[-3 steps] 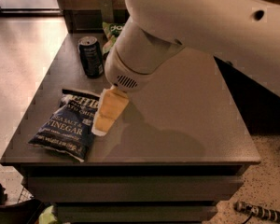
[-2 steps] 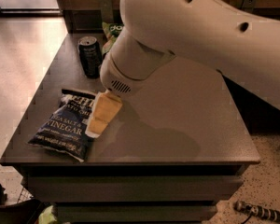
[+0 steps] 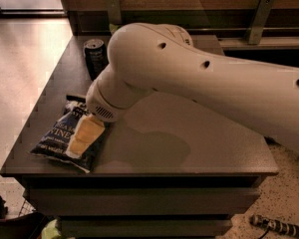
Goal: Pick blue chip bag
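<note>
fingers (image 3: pixel 84 134) over blue chip bag (image 3: pixel 52 135), on table (image 3: pixel 204 151)

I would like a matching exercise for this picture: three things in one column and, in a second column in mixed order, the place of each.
Things:
1. blue chip bag
2. can
3. gripper

Places:
a. rear left part of the table
b. over the bag's right half
c. front left corner of the table

Pairs: 1-c, 2-a, 3-b.
</note>
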`<state>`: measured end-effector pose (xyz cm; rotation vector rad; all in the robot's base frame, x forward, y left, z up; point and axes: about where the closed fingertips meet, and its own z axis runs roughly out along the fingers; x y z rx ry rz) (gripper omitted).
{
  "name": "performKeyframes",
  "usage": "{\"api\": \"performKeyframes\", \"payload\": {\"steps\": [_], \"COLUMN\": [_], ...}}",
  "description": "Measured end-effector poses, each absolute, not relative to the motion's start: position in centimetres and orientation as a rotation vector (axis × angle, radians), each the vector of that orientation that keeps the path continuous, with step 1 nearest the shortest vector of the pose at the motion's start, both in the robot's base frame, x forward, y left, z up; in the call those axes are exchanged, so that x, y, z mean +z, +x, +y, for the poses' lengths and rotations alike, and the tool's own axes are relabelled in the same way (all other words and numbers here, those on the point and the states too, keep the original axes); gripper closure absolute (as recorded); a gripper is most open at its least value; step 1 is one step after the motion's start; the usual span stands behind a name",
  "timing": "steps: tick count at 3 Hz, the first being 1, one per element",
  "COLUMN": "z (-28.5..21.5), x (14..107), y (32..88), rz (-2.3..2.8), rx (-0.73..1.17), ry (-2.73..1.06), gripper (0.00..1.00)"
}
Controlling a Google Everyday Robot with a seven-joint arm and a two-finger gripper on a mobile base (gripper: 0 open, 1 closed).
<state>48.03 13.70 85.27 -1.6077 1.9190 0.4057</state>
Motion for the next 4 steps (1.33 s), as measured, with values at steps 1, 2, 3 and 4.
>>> {"api": "performKeyframes", "payload": {"steps": [1, 2, 3, 4], "z": [15.5, 17.3, 18.8, 19.1], "x": [83.5, 82.2, 81.4, 81.3], "y": [47.8, 47.2, 46.5, 46.4], "rz": [1.922, 1.905, 1.887, 1.884], "rx": [0.486, 0.557, 0.605, 0.614], "ry": [-1.597, -1.624, -1.658, -1.664], "gripper": [0.0, 0.15, 0.39, 0.62]}}
